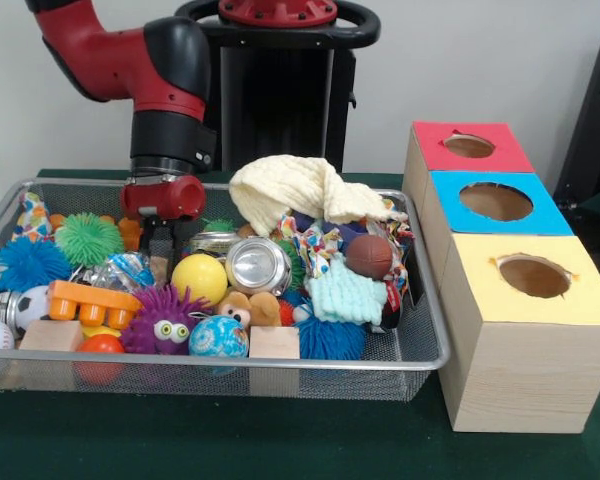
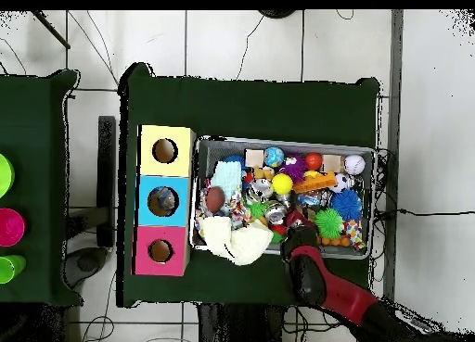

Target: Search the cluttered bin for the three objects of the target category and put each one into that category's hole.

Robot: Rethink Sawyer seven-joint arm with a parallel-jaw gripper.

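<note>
Wall (image 1: 500,60): plain, pale, bare behind the tabletop.
Floor (image 2: 241,42): light tiles with dark grout lines; thin cables trail across it.
Tabletop (image 2: 250,107): dark green cloth cover.
Second table (image 2: 37,116): same green cloth, standing just beside the first, at the left in the overhead view.

We see the bin (image 1: 420,362) packed; toys touch everywhere, no bare mesh between them. Cloth (image 1: 298,192) heaps highest at the back, blocking that corner. Can (image 1: 257,266) and yellow ball (image 1: 199,277) crowd the middle. Three box holes (image 1: 532,276) lie open from above, nothing over them.
</note>
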